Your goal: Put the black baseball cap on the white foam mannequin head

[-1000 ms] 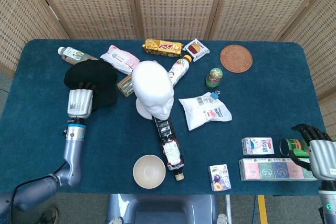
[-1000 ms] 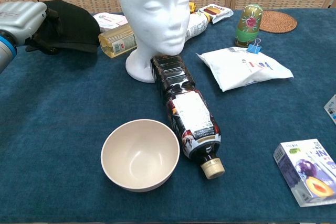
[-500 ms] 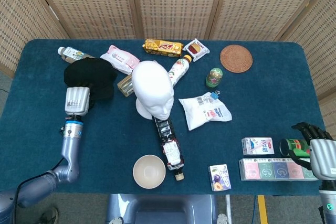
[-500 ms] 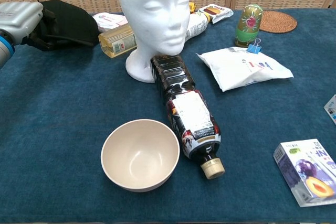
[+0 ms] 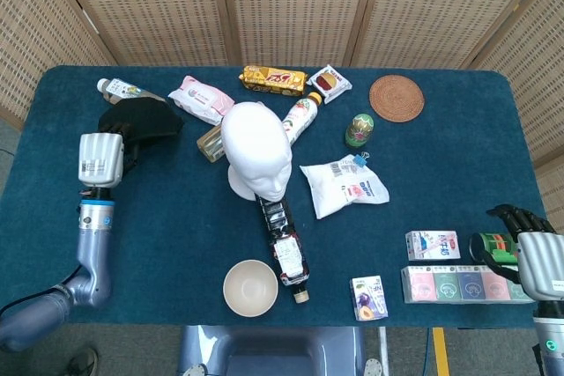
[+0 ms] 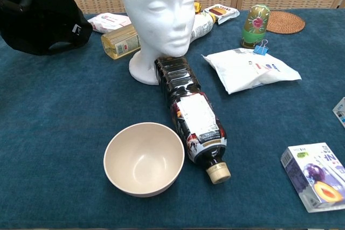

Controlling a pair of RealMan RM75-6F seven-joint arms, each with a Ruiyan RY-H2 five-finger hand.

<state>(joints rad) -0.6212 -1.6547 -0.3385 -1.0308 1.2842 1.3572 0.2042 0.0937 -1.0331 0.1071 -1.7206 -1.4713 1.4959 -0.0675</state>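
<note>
The black baseball cap (image 5: 139,120) hangs off the table at the far left, gripped at its near edge by my left hand (image 5: 100,160). In the chest view the cap (image 6: 41,19) fills the upper left corner, raised and tilted, with the hand itself mostly out of frame. The white foam mannequin head (image 5: 256,149) stands upright mid-table, bare, to the right of the cap (image 6: 157,9). My right hand (image 5: 539,255) hovers over the table's near right edge, fingers apart, holding nothing, beside a green can (image 5: 492,246).
A dark drink bottle (image 6: 193,115) lies in front of the mannequin's base, with a beige bowl (image 6: 143,158) to its left. A yellow bottle (image 6: 119,42) lies between cap and mannequin. A white pouch (image 5: 345,186), snack packs and cartons are scattered to the right and back.
My left hand has lifted the cap off the table. The right hand has stayed put.
</note>
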